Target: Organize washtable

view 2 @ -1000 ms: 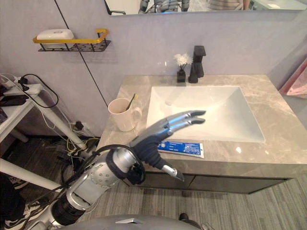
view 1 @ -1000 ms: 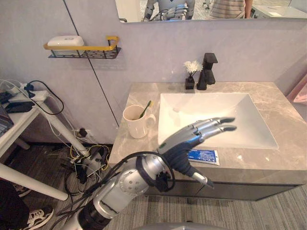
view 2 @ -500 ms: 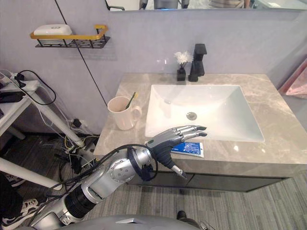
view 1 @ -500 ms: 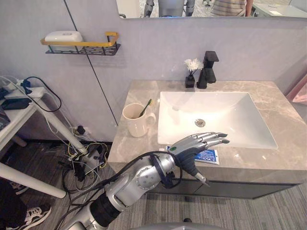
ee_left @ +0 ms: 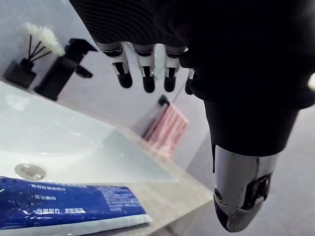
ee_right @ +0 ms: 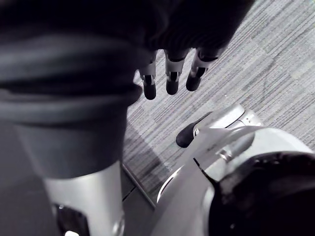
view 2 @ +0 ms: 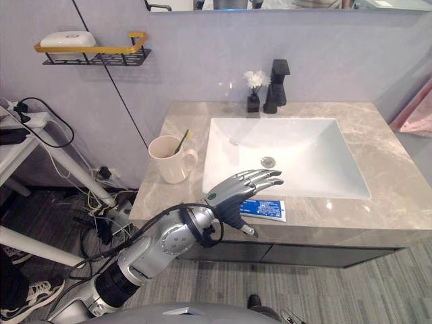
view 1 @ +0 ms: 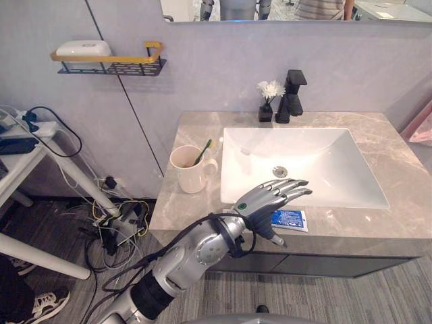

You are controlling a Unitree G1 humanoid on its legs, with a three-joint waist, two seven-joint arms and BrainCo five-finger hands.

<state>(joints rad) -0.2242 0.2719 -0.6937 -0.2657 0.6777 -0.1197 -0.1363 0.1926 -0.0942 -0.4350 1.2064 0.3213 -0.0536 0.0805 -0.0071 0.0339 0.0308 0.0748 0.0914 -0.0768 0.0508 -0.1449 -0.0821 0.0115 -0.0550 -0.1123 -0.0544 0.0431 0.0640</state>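
A blue toothpaste tube [view 1: 290,219] lies flat on the stone counter's front ledge, just in front of the white basin [view 1: 324,169]. My left hand [view 1: 263,200] hovers open right over the tube's left end, its fingers straight and pointing at the basin. The left wrist view shows the tube [ee_left: 64,209] below the fingertips [ee_left: 146,78], apart from them. A cream mug [view 1: 188,171] with a green toothbrush [view 1: 202,154] stands left of the basin. My right hand [ee_right: 170,69] hangs open over the grey floor.
A black faucet [view 1: 291,98] and a small black vase of white flowers [view 1: 267,101] stand behind the basin. A wall shelf [view 1: 108,62] at the upper left carries a white soap. A white table [view 1: 27,148] with cables stands at the left. A pink towel [ee_left: 166,132] hangs beyond the counter.
My left hand has come down from above the basin to just over the toothpaste tube at the counter's front edge. The tube, mug and toothbrush have stayed put.
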